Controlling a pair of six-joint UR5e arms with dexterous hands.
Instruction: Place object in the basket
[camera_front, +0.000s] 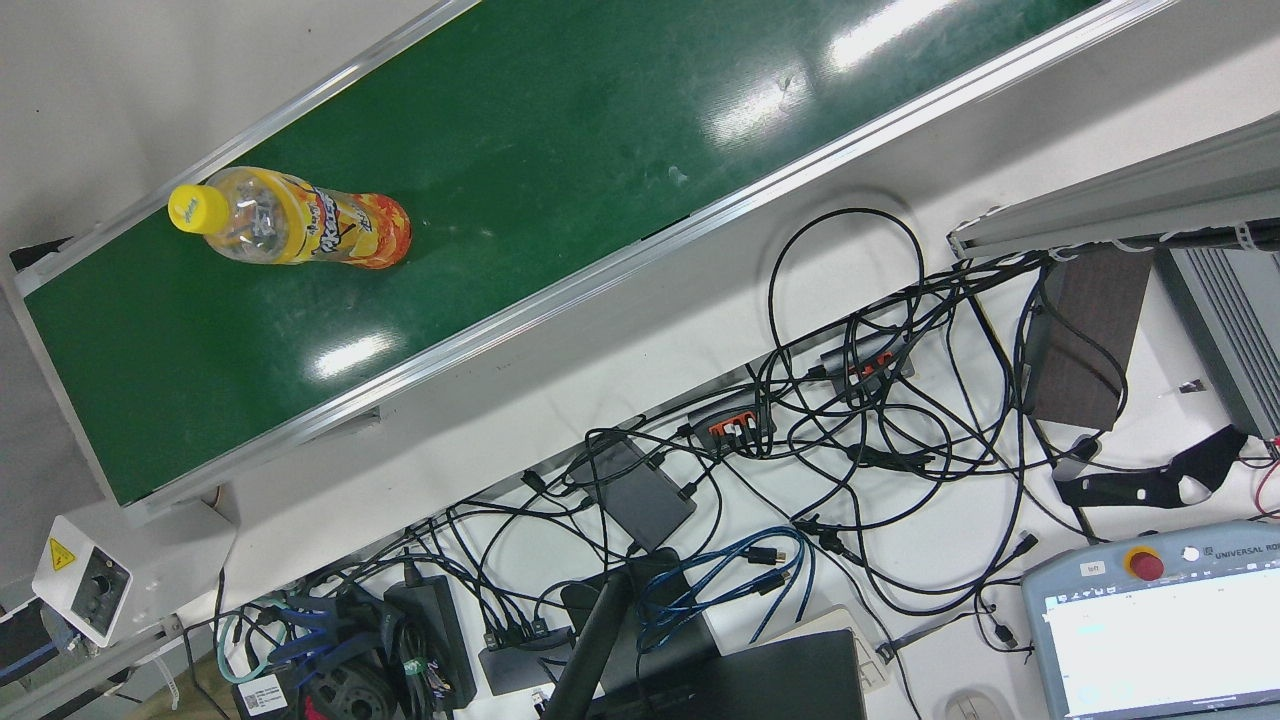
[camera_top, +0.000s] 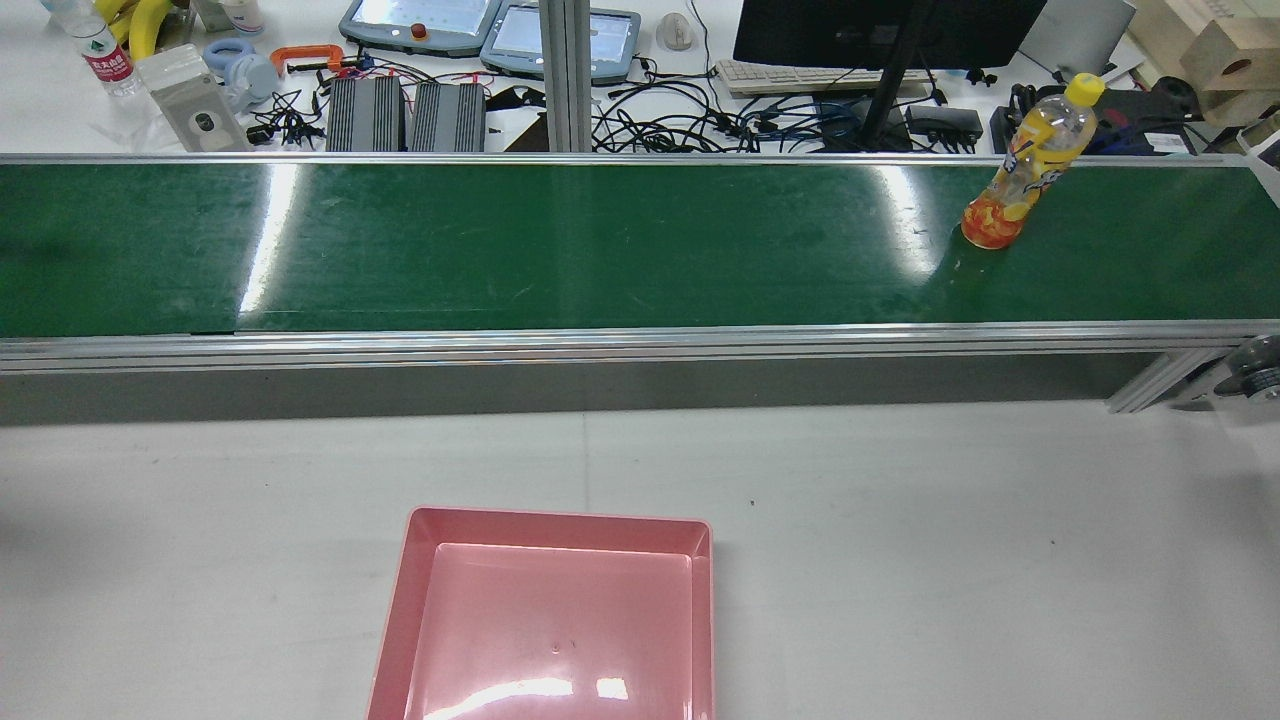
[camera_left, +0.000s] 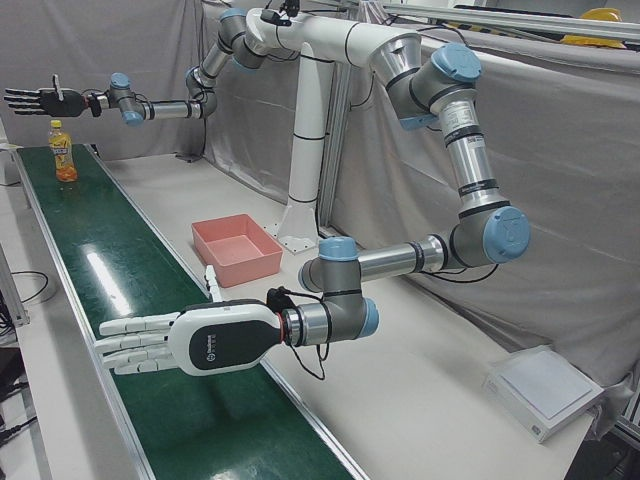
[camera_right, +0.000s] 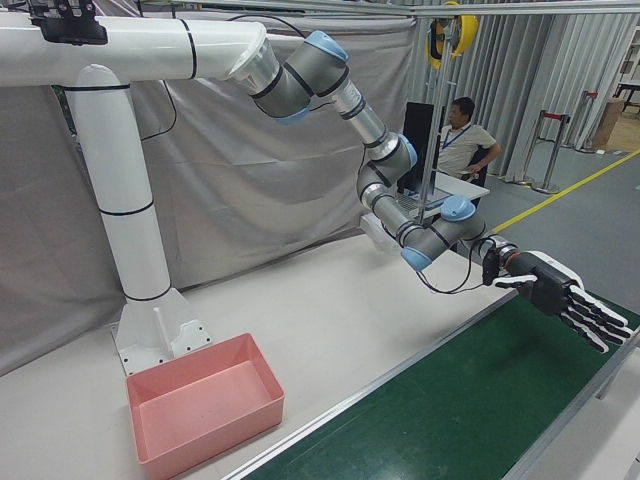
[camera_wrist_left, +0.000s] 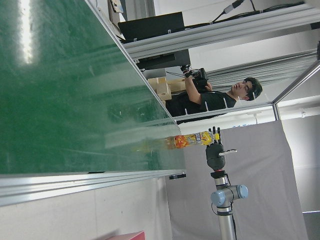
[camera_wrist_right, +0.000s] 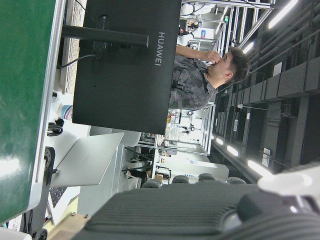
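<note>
An orange drink bottle (camera_top: 1030, 160) with a yellow cap stands upright on the green conveyor belt (camera_top: 600, 240), at its right end in the rear view. It also shows in the front view (camera_front: 290, 230) and the left-front view (camera_left: 63, 150). My right hand (camera_left: 40, 100) is open, fingers stretched flat, and hovers beyond the bottle without touching it; it also shows in the left-front view. My left hand (camera_left: 190, 340) is open and empty over the belt's other end. The pink basket (camera_top: 560, 518) sits empty on the white table.
The belt has raised aluminium rails (camera_top: 640, 340) along both long sides. Beyond it lie cables, teach pendants (camera_top: 420, 20) and a monitor (camera_top: 880, 30). The white arm pedestal (camera_left: 300, 225) stands behind the basket. A person (camera_right: 465, 145) sits past the right end.
</note>
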